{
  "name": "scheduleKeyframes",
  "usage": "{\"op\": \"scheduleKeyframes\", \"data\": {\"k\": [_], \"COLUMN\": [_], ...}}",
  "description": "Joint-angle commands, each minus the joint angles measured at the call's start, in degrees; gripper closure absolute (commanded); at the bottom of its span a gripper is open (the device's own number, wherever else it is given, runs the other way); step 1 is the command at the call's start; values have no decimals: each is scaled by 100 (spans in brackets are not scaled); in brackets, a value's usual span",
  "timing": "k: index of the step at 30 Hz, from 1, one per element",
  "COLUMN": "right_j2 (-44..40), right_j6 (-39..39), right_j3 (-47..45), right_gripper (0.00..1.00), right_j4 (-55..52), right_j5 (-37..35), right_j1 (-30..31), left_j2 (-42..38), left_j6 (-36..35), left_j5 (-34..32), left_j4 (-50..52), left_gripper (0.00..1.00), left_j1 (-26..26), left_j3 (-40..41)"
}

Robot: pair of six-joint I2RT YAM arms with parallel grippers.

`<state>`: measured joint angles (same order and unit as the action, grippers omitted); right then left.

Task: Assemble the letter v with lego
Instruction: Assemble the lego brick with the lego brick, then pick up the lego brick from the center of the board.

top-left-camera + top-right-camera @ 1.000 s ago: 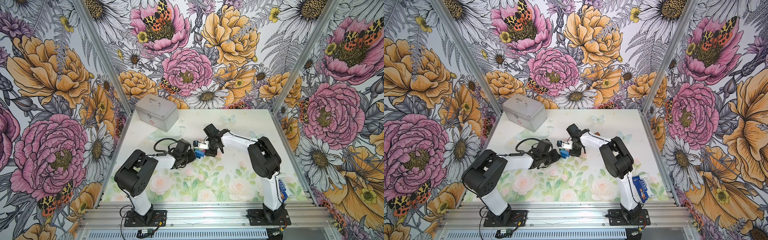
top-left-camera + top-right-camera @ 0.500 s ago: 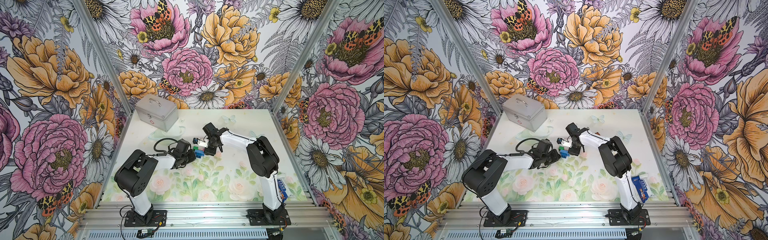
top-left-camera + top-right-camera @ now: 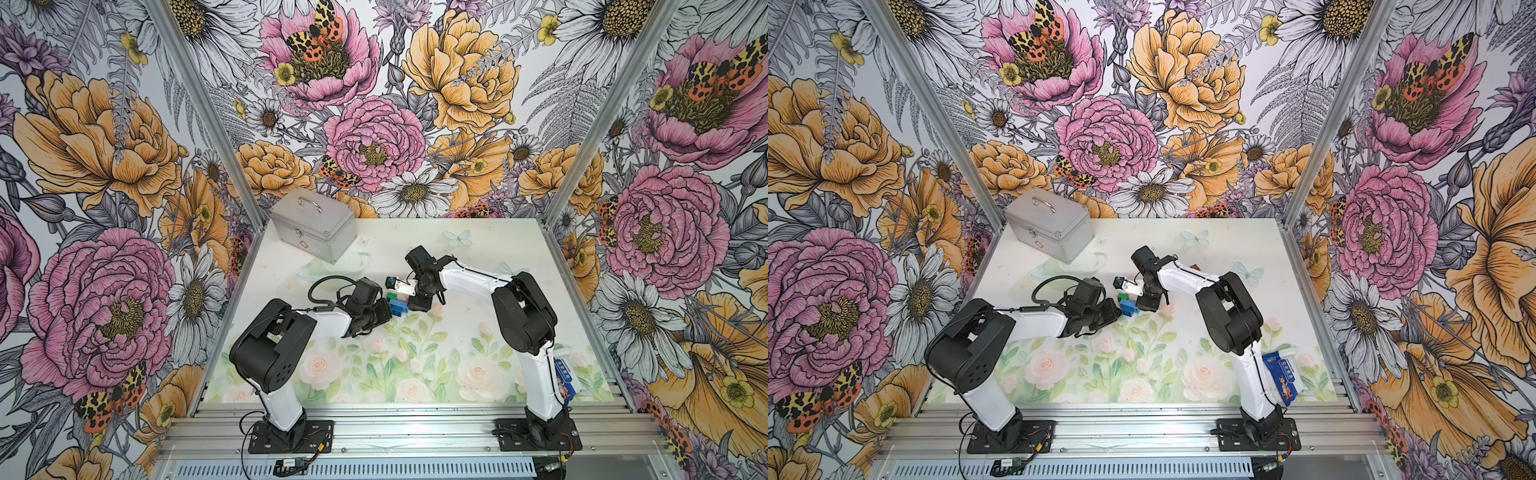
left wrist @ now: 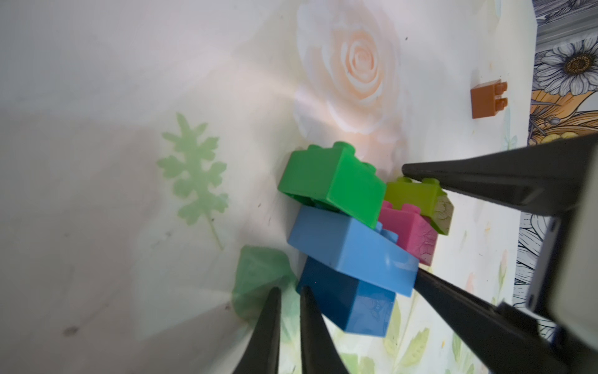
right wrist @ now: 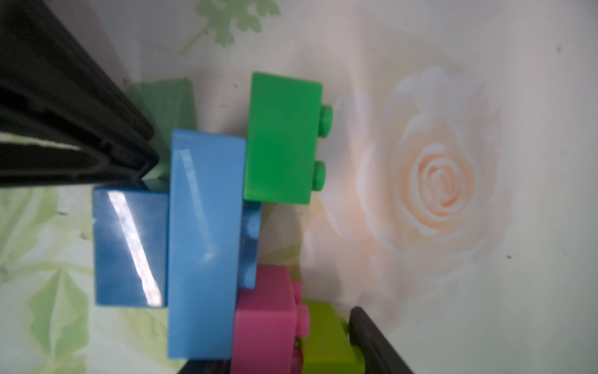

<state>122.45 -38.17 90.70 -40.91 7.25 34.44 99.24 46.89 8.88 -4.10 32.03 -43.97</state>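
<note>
Lego bricks (image 3: 397, 306) lie in a small bunch in the middle of the bench (image 3: 498, 241), right between the two tools. The right tool (image 4: 411, 223) has its two fingers on the bunch. One finger touches the bumps of the lime brick (image 4: 414, 197). The other touches the flat bottom of the light blue brick (image 4: 349, 249). So it is pinching the bricks from both sides. The left tool (image 4: 289, 301) is closed with nothing in it. Its tips sit just beside the dark blue brick (image 4: 349, 301), on the left of the bunch.

The bunch lies flat on its side. The dark blue brick is the point of the V, and the light blue brick goes across it. A green brick (image 4: 330, 181) sits on one end and a pink brick (image 4: 411, 233) on the other, with the lime brick on the pink one. A brown brick (image 4: 485, 100) lies alone, well apart, over to the right.

I think the job now is to push the lime brick tight onto the pink one. To do it well, the squeeze should go straight along the bumps. If it goes crooked, the lime brick may tip and pop off. The left tool can block the point so the bunch does not slide or spin. The brown brick probably goes on the green one next.
</note>
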Motion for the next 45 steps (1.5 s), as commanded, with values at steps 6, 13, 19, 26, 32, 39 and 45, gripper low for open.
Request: {"op": "scheduleKeyframes", "data": {"k": [6,13,19,26,32,39,45], "right_j2": [181,181,187,18,-122,-31,184], "right_j6": [5,-19,-66,1,125,266,371], "right_j3": [185,185,185,185,185,329,692], "right_gripper": [47,52,52,35,25,25,26], "right_j4": [-93,-109,-196,-207,-199,-194,-199], "right_j5": [14,106,161,26,-526,-751,-980], "right_j1": [19,28,35,37,-62,-294,-382], "left_j2": [136,148,131,-203,-1136,-2023,-2281], "left_j6": [-137,-145,-148,-134,-246,-481,-623], "left_j5": [70,70,78,131,82,-57,8], "left_j4": [67,58,58,63,344,890,1138], "left_gripper": [85,85,85,81,68,43,25], "left_j1": [14,13,5,-6,-199,-458,-696], "left_j3": [-87,-90,-88,125,580,828,819]}}
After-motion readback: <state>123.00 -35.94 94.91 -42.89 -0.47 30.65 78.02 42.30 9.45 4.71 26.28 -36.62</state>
